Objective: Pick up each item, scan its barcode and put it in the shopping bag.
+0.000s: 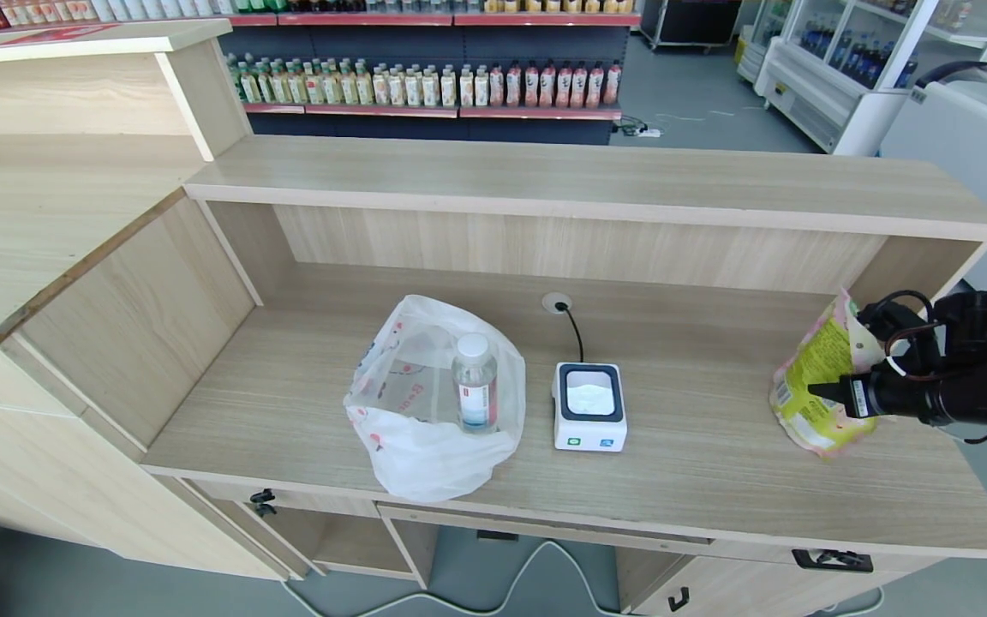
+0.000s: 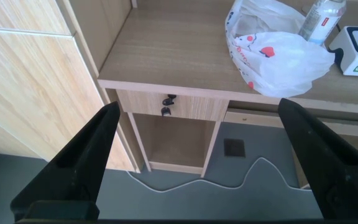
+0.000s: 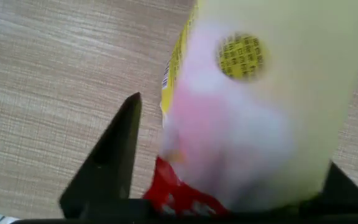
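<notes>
Our right arm (image 1: 965, 386) slants down above the counter's (image 1: 699, 480) right edge. The right fingers (image 3: 107, 168) stand wide, the yellow-green snack pouch (image 1: 819, 351) standing between them, one finger just clear of it. Our left fingers (image 2: 86, 162) gape wide off the front left corner.

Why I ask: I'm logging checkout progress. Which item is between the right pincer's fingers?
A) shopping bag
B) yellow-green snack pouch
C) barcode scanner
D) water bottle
B: the yellow-green snack pouch stands between the fingers of the right pincer at the right end of the counter.
</notes>
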### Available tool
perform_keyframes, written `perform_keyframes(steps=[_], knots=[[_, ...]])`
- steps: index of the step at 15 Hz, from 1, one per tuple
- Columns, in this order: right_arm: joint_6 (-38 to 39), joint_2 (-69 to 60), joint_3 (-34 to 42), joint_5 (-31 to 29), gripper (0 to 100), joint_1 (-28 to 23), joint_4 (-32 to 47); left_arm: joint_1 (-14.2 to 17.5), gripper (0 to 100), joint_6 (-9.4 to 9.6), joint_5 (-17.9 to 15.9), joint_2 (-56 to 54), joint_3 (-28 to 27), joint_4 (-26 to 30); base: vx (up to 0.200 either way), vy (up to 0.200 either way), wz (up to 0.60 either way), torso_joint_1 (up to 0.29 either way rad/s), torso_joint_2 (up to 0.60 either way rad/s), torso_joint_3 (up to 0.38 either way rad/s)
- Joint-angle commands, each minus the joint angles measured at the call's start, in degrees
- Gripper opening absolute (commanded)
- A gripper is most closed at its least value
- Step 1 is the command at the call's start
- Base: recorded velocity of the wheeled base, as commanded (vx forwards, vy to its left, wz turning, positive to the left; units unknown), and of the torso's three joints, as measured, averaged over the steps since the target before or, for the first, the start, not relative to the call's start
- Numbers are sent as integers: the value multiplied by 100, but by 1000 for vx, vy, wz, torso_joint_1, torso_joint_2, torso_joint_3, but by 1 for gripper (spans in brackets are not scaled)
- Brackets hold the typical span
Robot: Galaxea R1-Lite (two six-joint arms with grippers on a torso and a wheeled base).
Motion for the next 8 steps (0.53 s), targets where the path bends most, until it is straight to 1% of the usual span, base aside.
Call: perform_keyframes(steps=[1, 3, 6, 8], knots=[[-4, 237, 11, 56, 0, 11, -102, 2, 100, -2, 5, -2, 0, 0, 0, 0, 0, 0, 0, 0], [-12, 316, 55, 91, 0, 20, -392, 2, 100, -2, 5, -2, 0, 0, 0, 0, 0, 0, 0, 0], [-12, 78, 90, 276, 0, 20, -445, 2, 100, -2, 5, -2, 0, 0, 0, 0, 0, 0, 0, 0], [67, -633, 248, 575, 0, 37, -392, 2, 100, -2, -4, -2, 0, 0, 0, 0, 0, 0, 0, 0]])
